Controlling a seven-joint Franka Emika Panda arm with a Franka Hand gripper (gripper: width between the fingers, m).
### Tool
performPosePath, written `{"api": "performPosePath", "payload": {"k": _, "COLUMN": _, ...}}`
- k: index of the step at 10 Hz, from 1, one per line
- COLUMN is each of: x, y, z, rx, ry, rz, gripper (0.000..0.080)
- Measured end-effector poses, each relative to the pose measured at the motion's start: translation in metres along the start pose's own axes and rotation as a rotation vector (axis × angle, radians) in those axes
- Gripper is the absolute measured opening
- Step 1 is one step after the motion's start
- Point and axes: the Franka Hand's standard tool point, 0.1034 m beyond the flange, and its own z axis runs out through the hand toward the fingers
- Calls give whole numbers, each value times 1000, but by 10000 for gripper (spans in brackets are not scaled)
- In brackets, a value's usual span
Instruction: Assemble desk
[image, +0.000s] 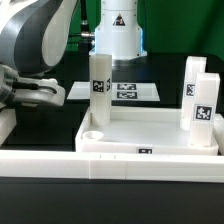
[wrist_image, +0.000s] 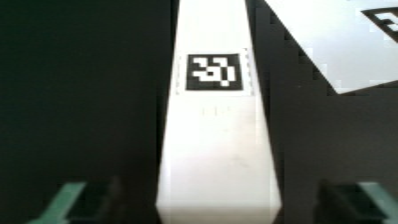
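The white desk top (image: 150, 143) lies upside down as a shallow tray, with a round socket (image: 93, 131) at its near corner on the exterior view's left. Three tagged square legs stand upright on it: one (image: 100, 85) on the exterior view's left and two (image: 195, 80) (image: 205, 110) on the right. My gripper (image: 52, 94) is level with the left leg, on the exterior view's left of it. In the wrist view a fourth, loose leg (wrist_image: 215, 110) runs between my green fingertips (wrist_image: 68, 202), with a dark gap on each side. The gripper (wrist_image: 215, 203) is open and holds nothing.
The marker board (image: 125, 91) lies flat behind the desk top and also shows in the wrist view (wrist_image: 329, 40). A long low white border rail (image: 60, 165) runs along the front. A white robot base (image: 118, 30) stands at the back.
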Motion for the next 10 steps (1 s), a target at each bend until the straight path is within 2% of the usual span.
{"api": "performPosePath", "payload": {"k": 1, "x": 0, "y": -1, "z": 0, "rx": 0, "ry": 0, "rz": 0, "gripper": 316}}
{"api": "performPosePath", "payload": {"k": 5, "x": -1, "y": 2, "z": -4, "rx": -6, "ry": 6, "rz": -15, "gripper": 287}}
{"api": "performPosePath", "payload": {"k": 6, "x": -5, "y": 7, "z": -13, "rx": -54, "ry": 5, "rz": -58, "gripper": 287}}
{"api": "performPosePath", "payload": {"k": 7, "x": -10, "y": 3, "z": -23, "rx": -60, "ry": 16, "rz": -71, "gripper": 287}}
{"api": "performPosePath", "payload": {"k": 9, "x": -39, "y": -16, "z": -48, "rx": -38, "ry": 13, "rz": -72, "gripper": 287}}
{"api": "performPosePath", "payload": {"k": 10, "x": -48, "y": -23, "z": -57, "rx": -32, "ry": 17, "rz": -51, "gripper": 287}}
